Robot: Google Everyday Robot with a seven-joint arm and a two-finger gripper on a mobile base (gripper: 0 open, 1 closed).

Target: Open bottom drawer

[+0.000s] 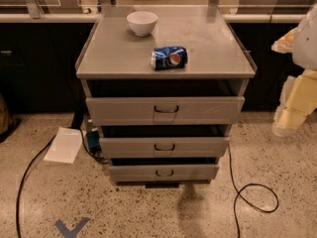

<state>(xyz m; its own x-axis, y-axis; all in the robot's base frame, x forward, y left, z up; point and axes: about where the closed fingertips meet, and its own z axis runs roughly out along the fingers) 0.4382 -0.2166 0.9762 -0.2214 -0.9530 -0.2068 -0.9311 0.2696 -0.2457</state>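
The bottom drawer (131, 173) sits low in the centre of the frame, its handle (164, 173) lying horizontal. What seems to be the tool (290, 115) hangs at the right edge, so the handle lies down-left of it. The tool is open.

White rounded arm shell (308, 36), cream blocky gripper (291, 114) at right edge

seen only at the right edge of the view: white arm (307, 38) reaching in from the upper right and bending downward. ends in a pale yellow tool (287, 119), tilted down and to the left, held in free air and touching nothing.
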